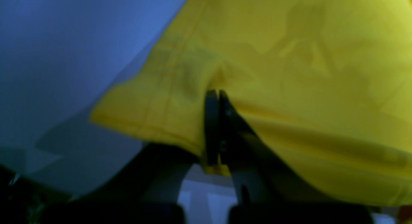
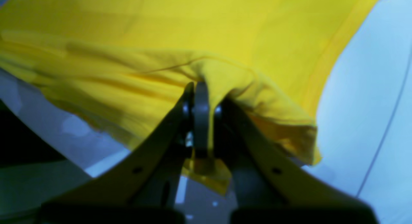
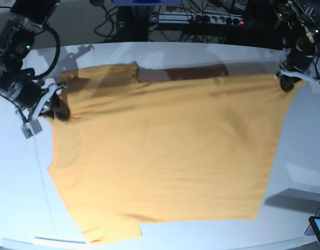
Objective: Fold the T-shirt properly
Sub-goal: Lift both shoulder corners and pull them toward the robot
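Observation:
The orange-yellow T-shirt [image 3: 165, 151] lies spread over most of the white table [image 3: 306, 146], with one sleeve at the far left and one at the near left. My right gripper [image 3: 58, 107] is shut on the shirt's left edge just below the far sleeve. In the right wrist view its jaws [image 2: 194, 85] pinch a bunched fold of the yellow cloth [image 2: 161, 40]. My left gripper [image 3: 291, 79] is shut on the far right corner. In the left wrist view its fingertips [image 1: 216, 93] clamp a hemmed edge of the cloth [image 1: 289, 72]. The far edge hangs taut between both grippers, with a shadow under it.
Behind the table's far edge lie a power strip [image 3: 201, 18] and tangled cables. A dark screen corner [image 3: 319, 229] shows at the near right. Bare table shows at the left, at the right and in a strip along the back.

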Motion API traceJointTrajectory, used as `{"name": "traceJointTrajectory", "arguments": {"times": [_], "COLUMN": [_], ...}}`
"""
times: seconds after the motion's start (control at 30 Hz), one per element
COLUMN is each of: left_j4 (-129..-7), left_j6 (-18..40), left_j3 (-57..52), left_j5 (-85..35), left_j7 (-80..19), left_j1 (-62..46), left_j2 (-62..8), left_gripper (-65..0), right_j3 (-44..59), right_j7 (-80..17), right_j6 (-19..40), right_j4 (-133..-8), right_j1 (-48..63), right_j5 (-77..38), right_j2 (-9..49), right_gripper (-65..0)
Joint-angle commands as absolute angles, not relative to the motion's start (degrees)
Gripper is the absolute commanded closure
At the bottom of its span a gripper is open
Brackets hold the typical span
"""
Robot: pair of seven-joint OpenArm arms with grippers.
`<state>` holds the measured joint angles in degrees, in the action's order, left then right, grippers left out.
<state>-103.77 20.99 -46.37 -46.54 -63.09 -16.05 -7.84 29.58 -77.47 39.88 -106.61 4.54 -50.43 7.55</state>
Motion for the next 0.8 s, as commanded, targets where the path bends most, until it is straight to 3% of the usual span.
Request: {"name": "traceJointTrajectory", "arguments": {"times": [0.0, 0.77], "left_j4": [-104.75, -101.49], "left_j6": [20.62, 16.92], "left_j3": [-47.25, -46.73], "left_j5": [-45.85, -45.14], "left_j7": [-62.02, -67.12], "left_j1": [-15.52, -1.27], "left_j2": [-8.92, -12.35], "left_gripper": [0.0, 0.0], "right_j3": [29.85, 24.84], "right_j7": [-76.18, -76.00], "right_j6": [40.00, 40.00], "right_j4": [-107.56, -100.26], "right_j1": [3.30, -6.02], "right_j5": [-50.59, -50.15], "right_j2": [8.40, 8.57], "right_gripper": [-0.3, -0.3]}}
